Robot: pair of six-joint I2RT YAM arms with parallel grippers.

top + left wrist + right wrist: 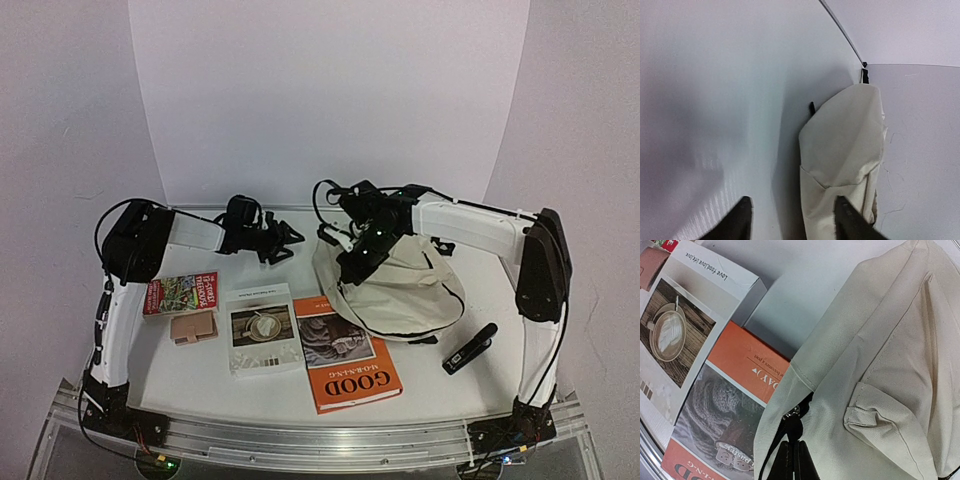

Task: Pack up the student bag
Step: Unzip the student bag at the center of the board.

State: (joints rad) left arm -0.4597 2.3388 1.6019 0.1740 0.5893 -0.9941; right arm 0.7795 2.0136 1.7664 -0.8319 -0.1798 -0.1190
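Note:
The student bag point(402, 290), cream fabric with black trim, lies slumped at the middle right of the table. My right gripper point(356, 264) is at its left edge. In the right wrist view the right gripper point(793, 446) is shut on the black zipper pull point(794, 426) at the dark slit in the bag point(880, 365). My left gripper point(290, 238) hovers behind and to the left of the bag. In the left wrist view that gripper point(792, 204) is open with nothing between its fingers, and a cream end of the bag point(845, 150) lies just past the right finger.
An orange book point(345, 352) lies partly under the bag's front left edge. Left of it are a white book with a coffee photo point(262, 328), a small pink case point(193, 327) and a red-green book point(180, 293). A black device point(470, 349) lies at front right.

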